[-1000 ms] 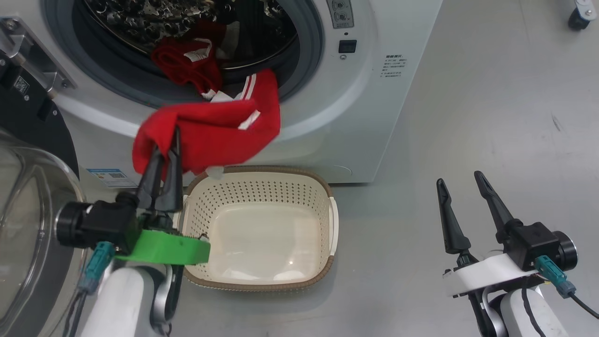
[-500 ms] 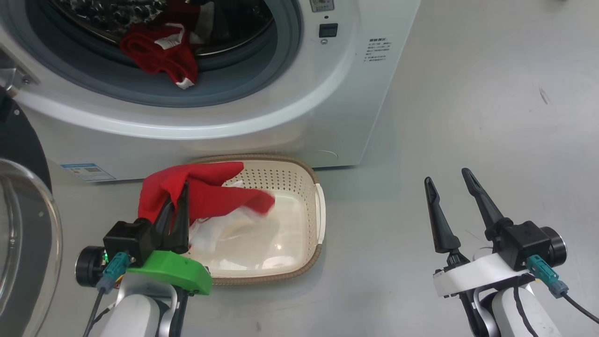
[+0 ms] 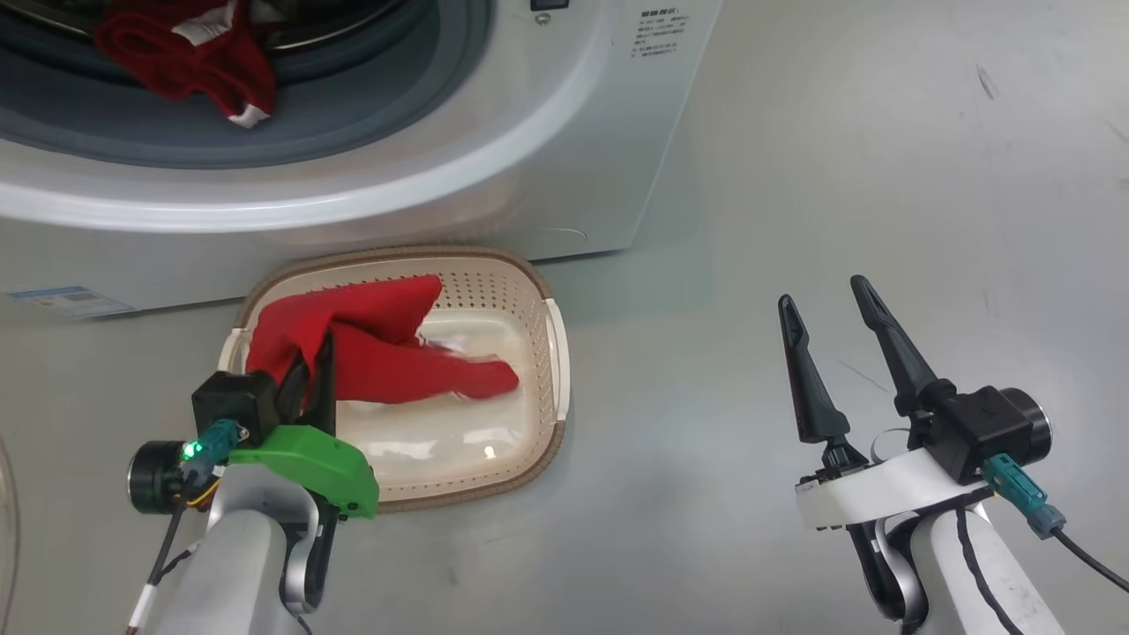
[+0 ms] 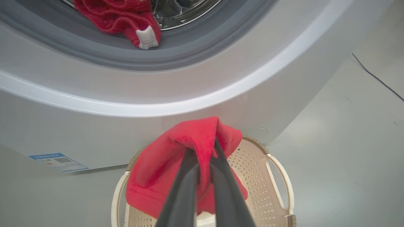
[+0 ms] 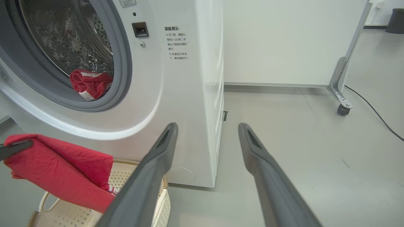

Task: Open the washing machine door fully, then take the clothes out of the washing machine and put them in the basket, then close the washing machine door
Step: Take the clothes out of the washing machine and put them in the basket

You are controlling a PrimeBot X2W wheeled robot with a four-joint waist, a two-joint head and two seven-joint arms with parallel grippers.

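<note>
The washing machine (image 3: 529, 132) stands open at the top of the head view, and red clothes (image 3: 181, 53) lie on its grey gasket. My left gripper (image 3: 310, 363) is shut on a red garment (image 3: 388, 353) that hangs over the cream basket (image 3: 551, 353), its loose end trailing onto the basket floor. In the left wrist view the left gripper (image 4: 203, 148) pinches a fold of the garment (image 4: 164, 164) above the basket (image 4: 281, 171). My right gripper (image 3: 822, 295) stands open over bare floor to the right. A sliver of the washing machine door (image 3: 5, 529) shows at the far left.
The basket sits on grey floor right against the machine's front, near the blue label (image 3: 66, 302). In the right wrist view a white panel on a caster (image 5: 342, 108) and a floor cable (image 5: 378, 116) lie beyond the machine's right side.
My left gripper has carried the red garment from the machine's mouth down over the basket, so its end now trails inside. The head camera has tilted down. The right gripper stays open.
</note>
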